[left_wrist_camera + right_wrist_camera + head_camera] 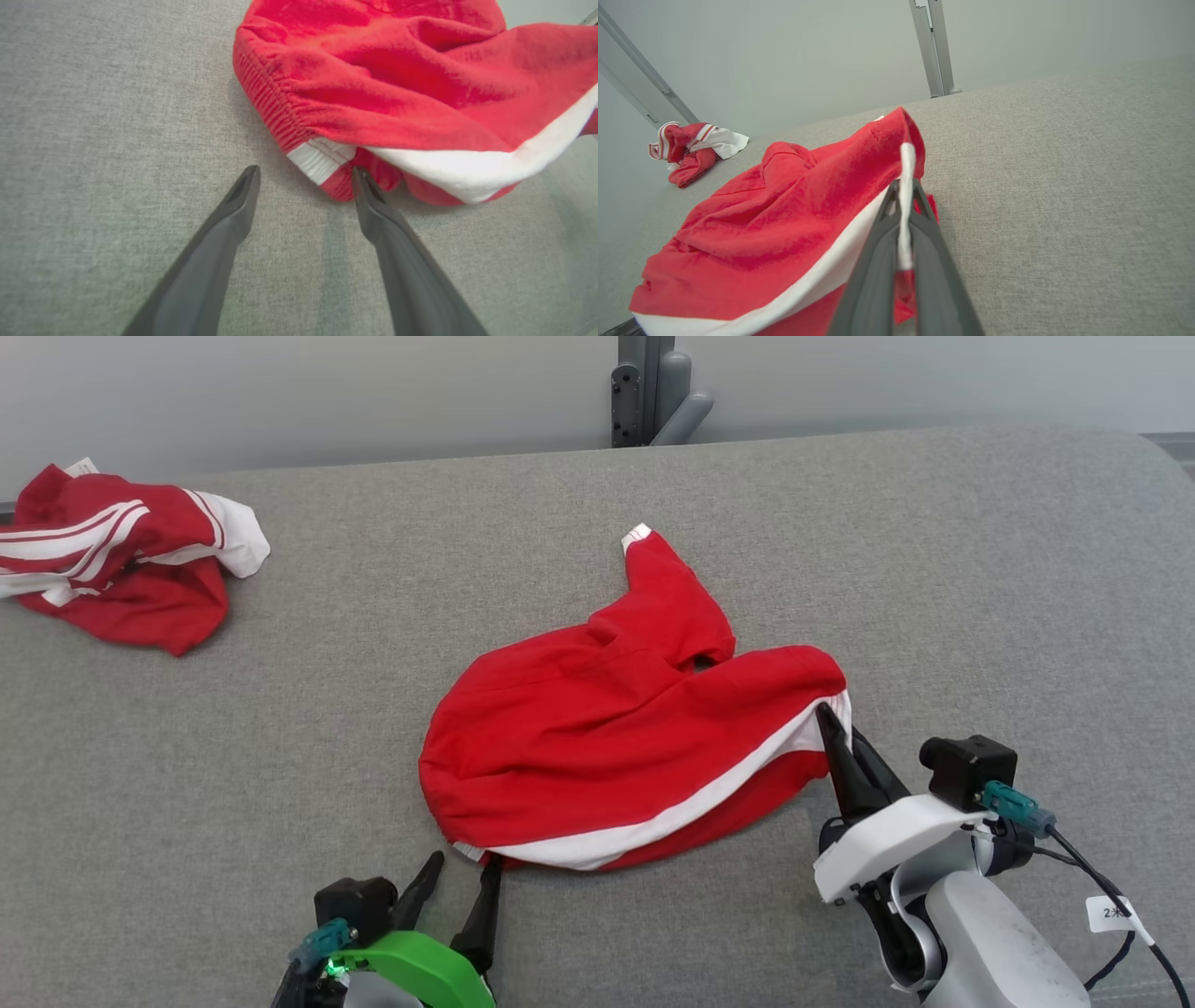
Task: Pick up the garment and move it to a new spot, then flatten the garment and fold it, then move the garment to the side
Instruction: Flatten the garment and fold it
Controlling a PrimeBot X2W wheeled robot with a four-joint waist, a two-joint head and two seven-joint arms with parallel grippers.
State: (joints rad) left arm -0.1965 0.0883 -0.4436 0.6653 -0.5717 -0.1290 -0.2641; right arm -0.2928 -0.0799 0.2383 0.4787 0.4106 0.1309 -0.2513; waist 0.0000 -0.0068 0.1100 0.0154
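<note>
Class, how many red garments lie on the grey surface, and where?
2. The garment lies centrally, its edge in the right gripper; the second garment sits crumpled at the far left.

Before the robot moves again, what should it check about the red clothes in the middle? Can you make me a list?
1. Right jaws shut on the garment at its white stripe: ok.
2. Left jaws open and holding nothing: ok.
3. Left jaws around the waistband: not ok, only its corner reaches between the tips.
4. Garment lying flat: not ok, it is bunched and wrinkled.
5. Other red garment well apart, at the far left: ok.
6. Bare grey surface beside the garment for spreading it out: ok.
</note>
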